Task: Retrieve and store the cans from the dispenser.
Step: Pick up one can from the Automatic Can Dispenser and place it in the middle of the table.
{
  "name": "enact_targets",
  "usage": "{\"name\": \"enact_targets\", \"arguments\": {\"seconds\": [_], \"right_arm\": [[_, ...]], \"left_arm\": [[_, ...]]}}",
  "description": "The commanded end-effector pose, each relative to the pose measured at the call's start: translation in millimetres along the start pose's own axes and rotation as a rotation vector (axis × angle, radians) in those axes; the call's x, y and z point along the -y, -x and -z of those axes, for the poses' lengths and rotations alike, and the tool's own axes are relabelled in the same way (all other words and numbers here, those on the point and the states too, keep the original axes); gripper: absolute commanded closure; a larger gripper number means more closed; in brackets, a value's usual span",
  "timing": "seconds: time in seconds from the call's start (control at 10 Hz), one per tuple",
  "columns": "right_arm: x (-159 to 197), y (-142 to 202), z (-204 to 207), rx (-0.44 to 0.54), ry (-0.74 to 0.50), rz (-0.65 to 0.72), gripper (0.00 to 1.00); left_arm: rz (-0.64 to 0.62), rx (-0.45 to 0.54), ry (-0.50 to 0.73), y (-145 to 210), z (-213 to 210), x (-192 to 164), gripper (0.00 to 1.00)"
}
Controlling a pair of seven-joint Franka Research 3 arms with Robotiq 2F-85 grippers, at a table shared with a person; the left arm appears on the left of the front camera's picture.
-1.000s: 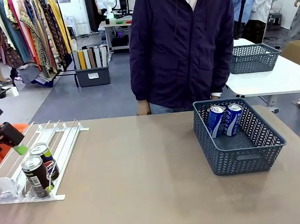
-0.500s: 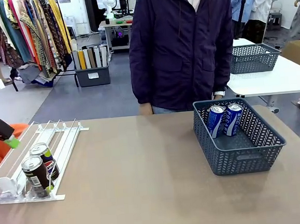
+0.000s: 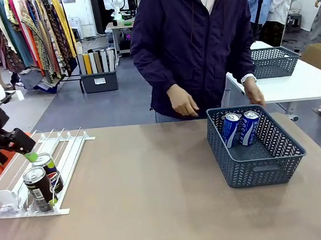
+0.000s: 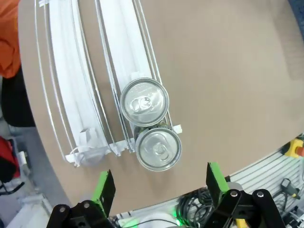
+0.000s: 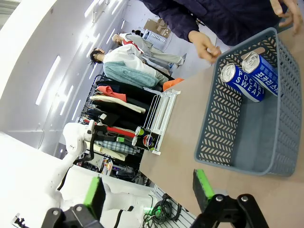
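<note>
A: How's the left gripper (image 4: pixel 159 185)?
B: Spread wide, empty; two cans (image 4: pixel 158 148) stand just past its fingertips, at the dispenser's (image 4: pixel 64 95) end.
A: And the right gripper (image 5: pixel 148 187)?
B: Spread too; ahead, a mesh basket (image 5: pixel 223 128) holds two Pocari Sweat cans (image 5: pixel 242 83).

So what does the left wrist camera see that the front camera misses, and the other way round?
Left wrist view: the silver lids of the two cans from straight above, with the left gripper spread wide open. Front view: those cans' side labels, the grey basket holding two blue cans, and the person's hands near it. Both: the two cans at one end of the dispenser on the table.
</note>
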State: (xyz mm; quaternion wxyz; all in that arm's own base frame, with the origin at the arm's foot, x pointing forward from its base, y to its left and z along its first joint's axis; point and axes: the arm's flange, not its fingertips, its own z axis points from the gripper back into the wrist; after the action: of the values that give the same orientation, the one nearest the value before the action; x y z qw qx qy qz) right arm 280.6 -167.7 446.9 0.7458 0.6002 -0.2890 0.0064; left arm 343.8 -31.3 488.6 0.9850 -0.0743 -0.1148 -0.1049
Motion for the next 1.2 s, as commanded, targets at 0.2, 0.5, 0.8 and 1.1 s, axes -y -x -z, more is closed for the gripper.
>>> {"name": "enact_targets", "arguments": {"seconds": [0.2,0.5,0.8,1.1], "right_arm": [[-3.0,-4.6,1.8,0.022,-0.021,-0.005,0.0],[-3.0,-4.6,1.8,0.022,-0.021,-0.005,0.0],[-3.0,-4.6,1.8,0.022,-0.021,-0.005,0.0],[-3.0,-4.6,1.8,0.022,-0.021,-0.005,0.0]], "left_arm": [[-0.023,-0.04,-0.091,27.0,42.0,12.8,0.0],[-0.076,-0.089,-0.088,29.2,70.2,8.5,0.0],[-0.137,-0.122,-0.073,29.7,96.4,2.9,0.0],[-0.121,-0.132,-0.092,30.4,103.2,7.9,0.0]]}}
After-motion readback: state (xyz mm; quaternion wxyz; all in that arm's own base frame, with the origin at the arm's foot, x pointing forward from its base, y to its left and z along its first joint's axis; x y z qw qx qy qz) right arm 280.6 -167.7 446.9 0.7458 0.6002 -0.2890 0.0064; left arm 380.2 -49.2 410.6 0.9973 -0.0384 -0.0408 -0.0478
